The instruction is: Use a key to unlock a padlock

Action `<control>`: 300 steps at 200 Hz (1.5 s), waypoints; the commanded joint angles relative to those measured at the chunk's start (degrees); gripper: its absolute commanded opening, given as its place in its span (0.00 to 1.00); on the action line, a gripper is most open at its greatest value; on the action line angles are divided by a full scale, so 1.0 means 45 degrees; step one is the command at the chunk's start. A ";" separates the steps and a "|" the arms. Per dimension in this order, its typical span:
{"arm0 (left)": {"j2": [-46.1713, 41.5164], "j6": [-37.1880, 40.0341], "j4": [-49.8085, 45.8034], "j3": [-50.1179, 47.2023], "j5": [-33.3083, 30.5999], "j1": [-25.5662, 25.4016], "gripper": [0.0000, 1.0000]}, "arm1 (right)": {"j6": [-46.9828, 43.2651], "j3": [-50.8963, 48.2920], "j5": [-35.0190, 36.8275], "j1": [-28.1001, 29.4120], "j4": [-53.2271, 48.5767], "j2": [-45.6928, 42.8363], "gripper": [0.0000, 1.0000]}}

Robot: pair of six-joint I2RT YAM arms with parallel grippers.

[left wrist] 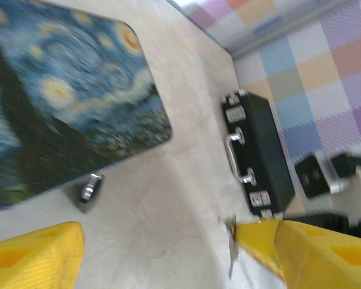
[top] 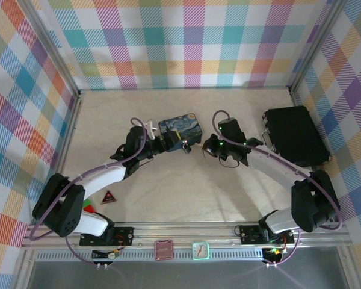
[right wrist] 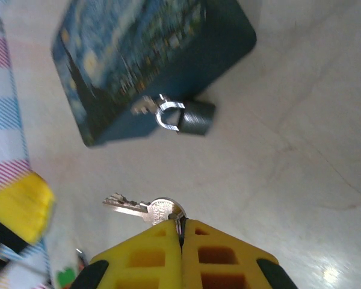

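1. The right gripper (right wrist: pixel 180 224) has its jaws clamped on the head of the key (right wrist: pixel 145 208), whose blade sticks out sideways above the worktop (right wrist: pixel 277 168).
2. The left gripper (left wrist: pixel 159 238) has its jaws wide apart, near the padlock (right wrist: pixel 191 116).
3. The padlock hangs from the clasp on the side of the blue tin (right wrist: pixel 150 54).
4. The black case (top: pixel 295 135) sits well apart, to the right.

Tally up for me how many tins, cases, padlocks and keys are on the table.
Blue starry-night painted tin: 1
Black rectangular hard case: 1
Small dark metal padlock: 1
Silvery metal key: 1
Total: 4
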 commanded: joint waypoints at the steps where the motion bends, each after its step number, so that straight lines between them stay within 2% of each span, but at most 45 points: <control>1: 0.0659 0.0120 0.1621 0.0425 0.0859 -0.0746 0.82 | 0.1823 -0.0183 0.0002 -0.0132 0.1883 -0.0171 0.00; 44: 0.1153 0.1324 0.1732 0.0719 0.0910 -0.1741 0.77 | 0.3514 -0.0337 -0.0173 -0.0292 0.3645 0.0062 0.00; 90: 0.2279 0.1597 0.2461 0.1188 0.1374 -0.1856 0.57 | 0.4111 -0.0534 -0.0330 -0.0294 0.4147 0.0067 0.00; 118: 0.3190 0.1639 0.3170 0.1559 0.1862 -0.1873 0.54 | 0.4370 -0.0615 -0.0377 -0.0294 0.4375 0.0121 0.00; 136: 0.3457 0.1630 0.3473 0.1543 0.1671 -0.1874 0.54 | 0.4255 -0.0443 -0.0542 -0.0294 0.4198 0.0200 0.00; 152: 0.3467 0.1894 0.3372 0.1563 0.1304 -0.1874 0.53 | 0.4294 -0.0467 -0.0474 -0.0294 0.4170 0.0181 0.00; 164: 0.3496 0.2072 0.3235 0.1640 0.1135 -0.1871 0.49 | 0.4381 -0.0531 -0.0411 -0.0294 0.4219 0.0161 0.00; 212: 0.3773 0.2352 0.2950 0.1961 0.1370 -0.1855 0.44 | 0.4540 -0.0465 -0.0701 -0.0294 0.4420 0.0337 0.00; 233: 0.3811 0.2596 0.2790 0.2119 0.1400 -0.1855 0.33 | 0.4611 -0.0534 -0.0683 -0.0294 0.4504 0.0304 0.00; 275: 0.3911 0.2691 0.2367 0.2366 0.1830 -0.1633 0.01 | 0.4220 -0.0319 -0.0564 -0.0313 0.4278 0.0201 0.00; 281: 0.3862 0.2667 0.2300 0.2366 0.1963 -0.1532 0.00 | 0.3913 -0.0197 -0.0607 -0.0350 0.4107 0.0200 0.00; 291: 0.3780 0.2693 0.2070 0.2446 0.2350 -0.1352 0.00 | 0.3291 0.0034 -0.0826 -0.0523 0.3664 0.0172 0.16; 300: 0.3766 0.2742 0.1441 0.2773 0.3165 -0.1139 0.00 | 0.2795 0.0273 -0.1067 -0.0844 0.2941 0.0081 0.39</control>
